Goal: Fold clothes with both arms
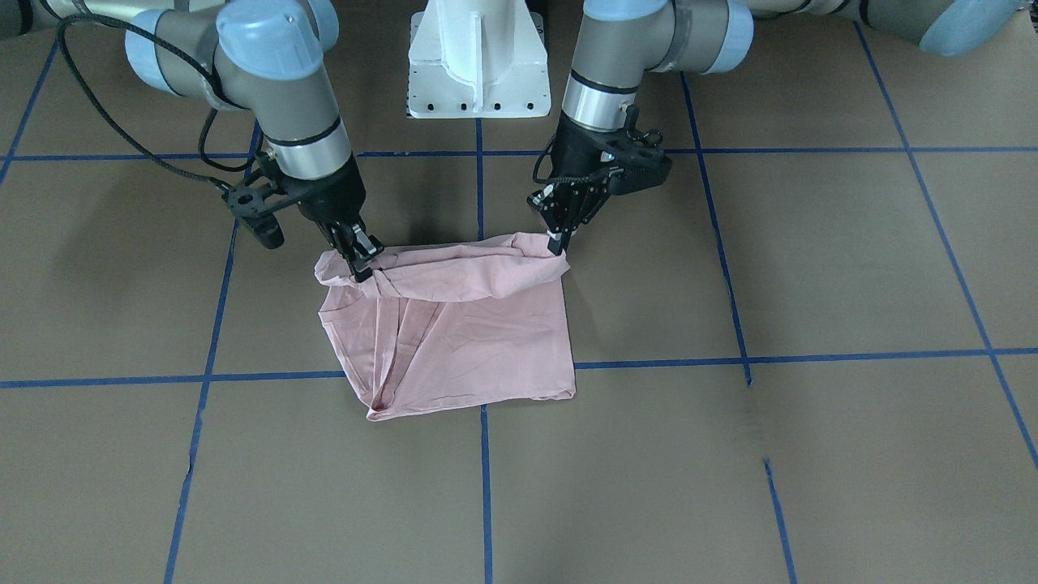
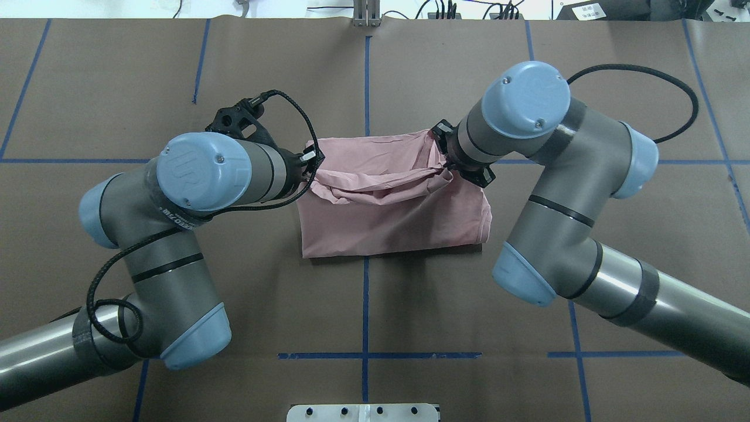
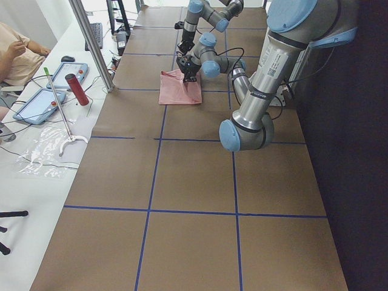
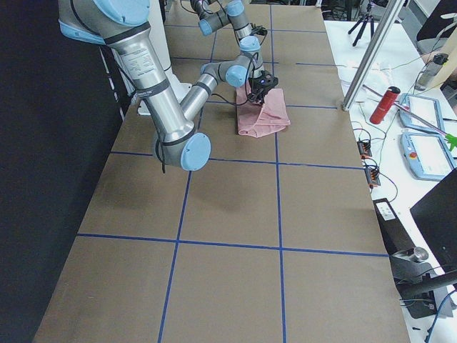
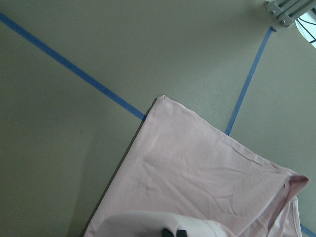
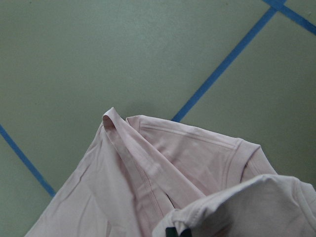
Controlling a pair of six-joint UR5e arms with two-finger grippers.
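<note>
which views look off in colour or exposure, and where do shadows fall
Both wrist views carry a grey-green cast, turning the brown table greyish and the T-shirt paler; overhead view blows out white beyond the table's far edge; front-facing view shows soft arm shadows on the table beside the right gripper.

The few marks that can be made out are on the left arm (image 2: 167, 272). In the overhead view its light-blue joint cap (image 2: 202, 170), at about 9 o'clock in the picture, has a raised "UR" logo (image 2: 186, 169) moulded into its face. At 6 o'clock from that cap, white lettering (image 2: 177, 218) runs around the grey tube. A few capitals show, seemingly ending in "FW", and the rest curves out of sight. In the exterior left view a strip of dark print (image 3: 274, 59) stands on the same arm's upright tube, too small to read.
</note>
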